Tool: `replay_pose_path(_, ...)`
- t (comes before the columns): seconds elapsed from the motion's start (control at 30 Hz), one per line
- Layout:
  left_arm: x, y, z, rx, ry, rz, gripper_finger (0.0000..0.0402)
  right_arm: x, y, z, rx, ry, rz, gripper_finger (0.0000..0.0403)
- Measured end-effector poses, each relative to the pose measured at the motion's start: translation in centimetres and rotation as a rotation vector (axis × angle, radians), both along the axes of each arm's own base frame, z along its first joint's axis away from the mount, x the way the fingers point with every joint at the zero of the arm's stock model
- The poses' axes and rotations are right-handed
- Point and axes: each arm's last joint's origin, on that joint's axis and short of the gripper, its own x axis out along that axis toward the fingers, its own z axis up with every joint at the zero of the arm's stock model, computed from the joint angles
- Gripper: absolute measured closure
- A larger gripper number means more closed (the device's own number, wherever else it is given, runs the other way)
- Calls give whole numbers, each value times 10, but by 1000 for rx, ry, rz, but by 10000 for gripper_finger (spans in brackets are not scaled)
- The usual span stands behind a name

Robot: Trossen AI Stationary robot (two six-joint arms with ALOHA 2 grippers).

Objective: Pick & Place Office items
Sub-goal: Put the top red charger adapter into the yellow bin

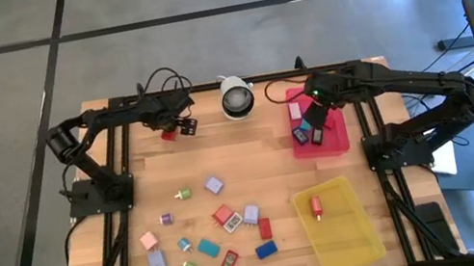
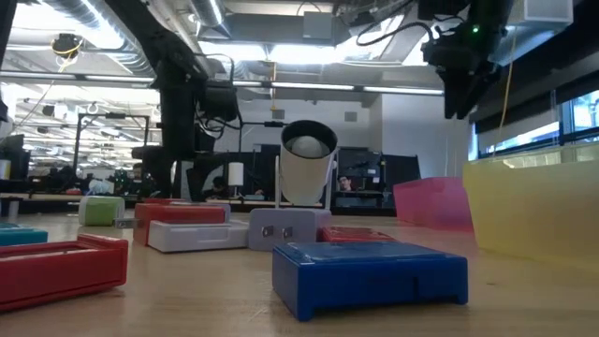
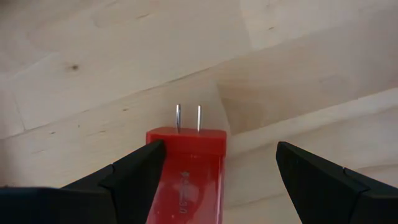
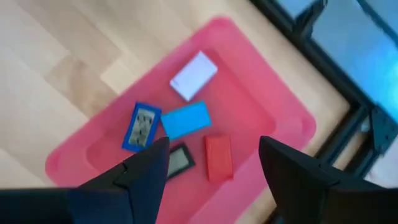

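On the wooden table (image 1: 264,172) about fourteen small flat office blocks lie loose in the front middle, among them a blue block (image 1: 265,249), a teal block (image 1: 207,247), a pink block (image 1: 148,240) and a red labelled block (image 1: 228,261). The large red plastic tray (image 4: 261,112) at the far right holds five blocks: one white (image 4: 193,75), one light blue (image 4: 185,119), one blue with a label (image 4: 141,126), one dark (image 4: 179,158) and one red (image 4: 218,157). The large yellow plastic tray (image 1: 365,238) in front of it holds one small red item (image 1: 316,206). The white round lamp (image 1: 235,95) stands at the far edge. The left arm is stretched along the far side, and the left gripper (image 3: 217,168) points down with its fingers spread wide on both sides of a red block with two metal pins (image 3: 189,171); one finger touches its side, the other is apart. The right gripper (image 4: 211,165) hangs above the red tray, its fingers parted and holding nothing.
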Motion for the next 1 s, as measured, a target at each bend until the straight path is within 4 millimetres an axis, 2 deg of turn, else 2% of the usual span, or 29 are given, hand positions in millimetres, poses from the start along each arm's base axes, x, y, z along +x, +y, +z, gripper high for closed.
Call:
replay_pose_path(0.23, -7, -7, 19, -14, -60, -26, 93, 8, -16, 6, -68, -104, 18, 153)
replay_pose_path(0.4, -16, -12, 25, -6, 15, -12, 93, 9, -24, 8, -83, -151, -11, 153)
replay_pose_path(0.7, -20, -15, 9, -114, 86, -17, 93, 7, -33, 10, -98, -186, -57, 153)
replay_pose_path(1.0, -19, 0, -9, -148, 69, 25, 93, 7, -34, 10, -99, -188, -61, 153)
